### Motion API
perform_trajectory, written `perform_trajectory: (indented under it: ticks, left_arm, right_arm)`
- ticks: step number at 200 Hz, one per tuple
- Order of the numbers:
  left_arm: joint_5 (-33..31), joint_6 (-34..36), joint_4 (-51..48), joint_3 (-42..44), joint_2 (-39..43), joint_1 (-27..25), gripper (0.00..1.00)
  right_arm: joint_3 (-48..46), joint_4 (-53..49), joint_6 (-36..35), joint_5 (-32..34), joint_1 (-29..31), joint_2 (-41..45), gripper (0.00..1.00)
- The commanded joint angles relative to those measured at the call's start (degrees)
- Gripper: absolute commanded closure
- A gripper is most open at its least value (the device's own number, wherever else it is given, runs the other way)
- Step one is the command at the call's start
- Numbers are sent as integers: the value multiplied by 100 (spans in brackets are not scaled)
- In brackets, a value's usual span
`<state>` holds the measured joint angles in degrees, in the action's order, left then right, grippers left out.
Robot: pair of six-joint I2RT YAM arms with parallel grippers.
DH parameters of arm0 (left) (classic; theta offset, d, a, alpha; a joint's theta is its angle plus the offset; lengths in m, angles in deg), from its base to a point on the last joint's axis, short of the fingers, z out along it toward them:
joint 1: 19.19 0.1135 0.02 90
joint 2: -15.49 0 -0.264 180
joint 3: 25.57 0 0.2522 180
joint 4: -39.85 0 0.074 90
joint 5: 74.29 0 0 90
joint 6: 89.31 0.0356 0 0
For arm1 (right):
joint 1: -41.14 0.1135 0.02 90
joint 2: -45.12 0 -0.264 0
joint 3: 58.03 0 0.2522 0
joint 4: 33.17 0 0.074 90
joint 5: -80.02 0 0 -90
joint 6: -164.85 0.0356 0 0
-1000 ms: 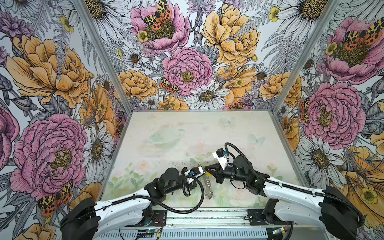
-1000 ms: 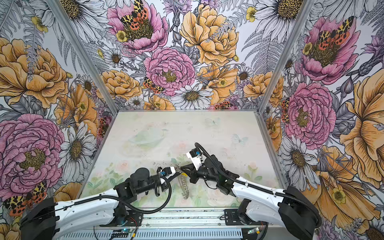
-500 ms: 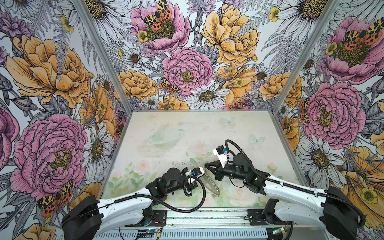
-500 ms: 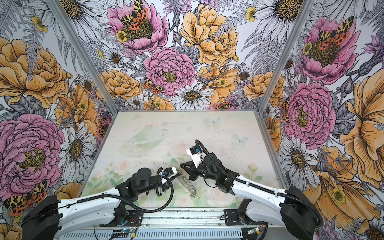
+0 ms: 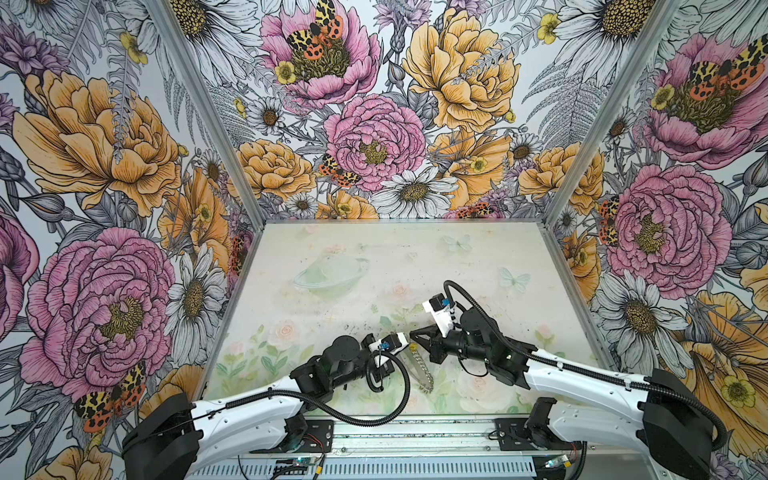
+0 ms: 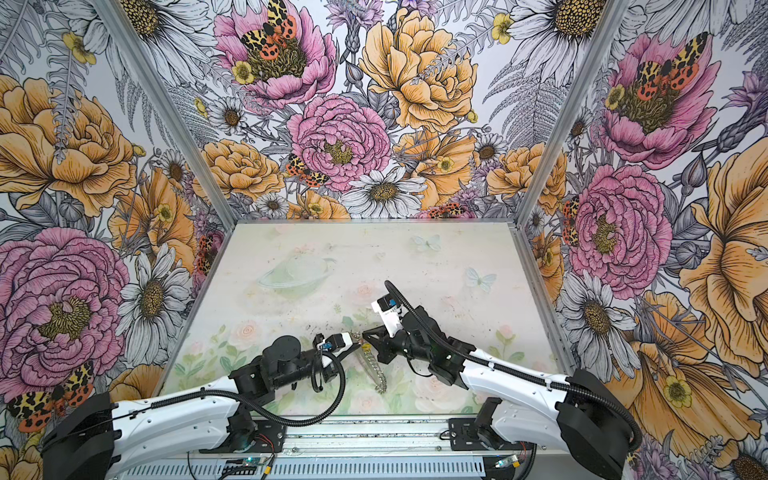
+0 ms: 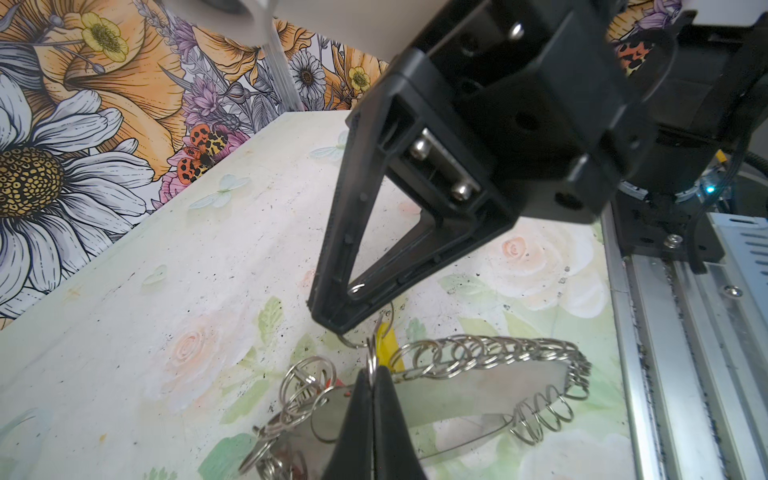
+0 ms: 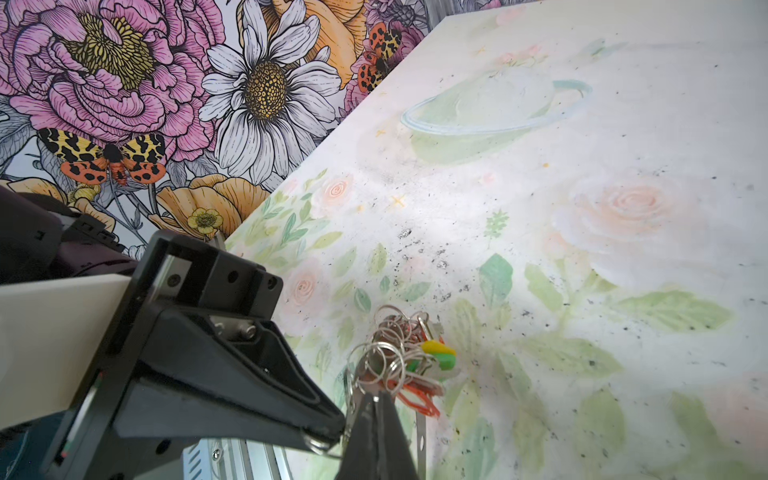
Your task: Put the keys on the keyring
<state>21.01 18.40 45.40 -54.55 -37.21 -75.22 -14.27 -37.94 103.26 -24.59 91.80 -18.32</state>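
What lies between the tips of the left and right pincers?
In the left wrist view, only small split rings of the keyring span from the left pincer to the right pincer; a yellow tag shows behind them.

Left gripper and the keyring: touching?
Touching. The left wrist view shows the left gripper shut on a split ring at the edge of the keyring, the ring poking out between its closed fingertips.

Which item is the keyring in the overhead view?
Go to the near middle of the table, where the left gripper and right gripper meet tip to tip. The keyring runs from there toward the near edge. It looks like a silver chain edge-on: a flat grey hoop fringed with small rings, unlike the coloured key tags.
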Motion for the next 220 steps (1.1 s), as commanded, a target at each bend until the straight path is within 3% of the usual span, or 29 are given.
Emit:
perform_trajectory:
  ticks: [1, 42, 220]
  left_arm:
    - [-38, 135, 164, -71, 138, -21, 100]
    - [332, 88, 170, -86, 90, 26, 100]
    - [-5, 158, 209, -53, 79, 40, 100]
  right_arm:
    - [188, -36, -93, 200, -37, 223, 100]
    - [-184, 958, -30, -318, -32, 204, 100]
    - [154, 212, 46, -369, 41, 46, 100]
